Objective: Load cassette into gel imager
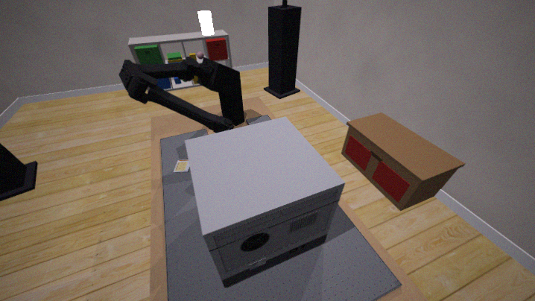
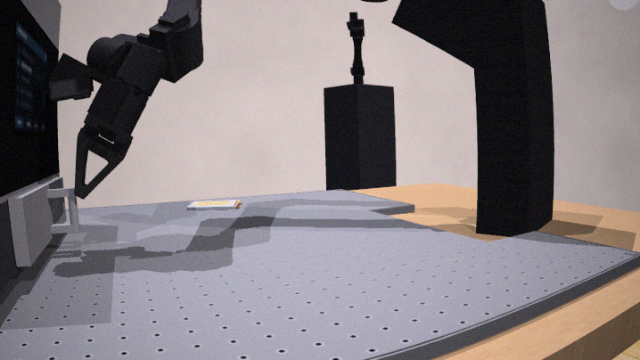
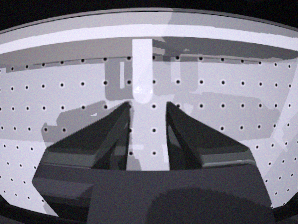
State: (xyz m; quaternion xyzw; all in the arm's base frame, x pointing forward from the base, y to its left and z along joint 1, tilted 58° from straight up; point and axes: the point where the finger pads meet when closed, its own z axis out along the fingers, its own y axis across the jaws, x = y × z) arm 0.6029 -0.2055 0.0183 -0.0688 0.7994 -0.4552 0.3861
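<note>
Imager (image 1: pixel 258 176): the big grey box on the perforated mat (image 2: pixel 313 290). I see it upright. In the exterior view its drawer front (image 2: pixel 27 224) sits against the body, so I judge the drawer shut.

Arm (image 1: pixel 179 103): reaches from its base, beyond the box in the top view, down to the box's drawer side.

Gripper (image 2: pixel 80 193): points steeply down, tips right at the drawer handle (image 2: pixel 67 203). In the wrist view the handle bar (image 3: pixel 141 90) runs up between the two fingers, with a gap showing on each side. The jaws are partly closed and I judge they clamp nothing; they straddle the bar and carry no load.

Cassette (image 2: pixel 215 204): the small white and orange slab, flat on the mat, well apart from the gripper and outside the box. The top view shows it just beside the box's edge (image 1: pixel 181 165).

Step in hand, as I read it: opening the drawer. Next I would close on the bar and draw straight outward, slowly, since the box is loose and could slide or turn.
</note>
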